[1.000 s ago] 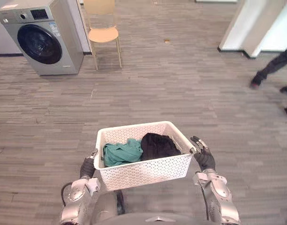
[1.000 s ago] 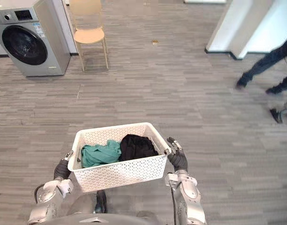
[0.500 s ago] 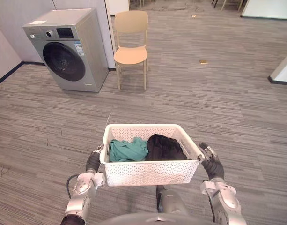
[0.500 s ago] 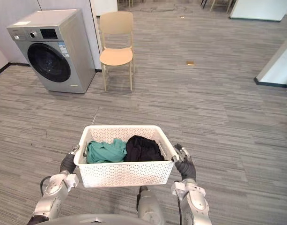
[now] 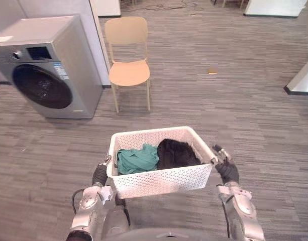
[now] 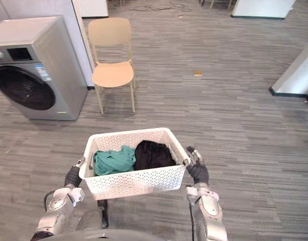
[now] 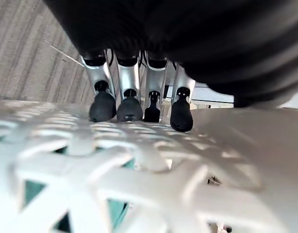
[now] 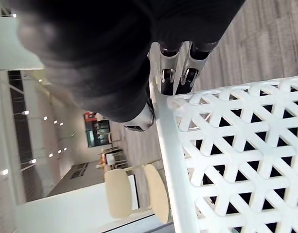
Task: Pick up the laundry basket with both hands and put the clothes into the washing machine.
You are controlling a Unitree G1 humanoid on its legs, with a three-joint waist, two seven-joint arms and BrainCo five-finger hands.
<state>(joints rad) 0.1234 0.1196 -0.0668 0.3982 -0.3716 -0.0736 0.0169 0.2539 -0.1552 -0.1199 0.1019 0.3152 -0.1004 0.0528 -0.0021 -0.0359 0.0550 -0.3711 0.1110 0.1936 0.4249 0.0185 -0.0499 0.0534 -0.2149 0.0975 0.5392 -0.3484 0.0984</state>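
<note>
**Op:** So, how will the laundry basket (image 5: 161, 182) handle?

**Spotter:** Light, I'd say. It's thin white plastic lattice w/ just two garments in it. It's stiff enough to carry, but the walls prob. flex if you squeeze hard, and smooth plastic can slip. It's up off the floor in front of you, held btw. both hands and sitting a bit askew.

**Op:** Where do I take hold?

**Spotter:** Right where you are: the short end walls, up near the rim. Your left hand (image 5: 99, 174) is on the left end, fingers (image 7: 129, 97) straight and side by side, dark tips pressed to the lattice. Your right hand (image 5: 227, 171) is on the right end, fingers (image 8: 180, 73) also looking straight, tips up at the rim. Thumbs: can't tell. That reads as a squeeze hold, not a hook, so press evenly from both sides.

**Op:** And the load?

**Spotter:** The teal garment (image 5: 137, 159) is on the left and the black garment (image 5: 177, 153) on the right, touching each other. Both are soft and loose, so they shouldn't shift the weight much.

**Op:** Which view for what?

**Spotter:** The head views give you the route. The washing machine (image 5: 45, 70) is ahead-left, well apart from the basket, and its door looks shut. A chair (image 5: 127, 68) stands just beside it. The wrist views give the fingertip contact close up, esp. the tips on the lattice. From the head that contact is too small to judge.
</note>
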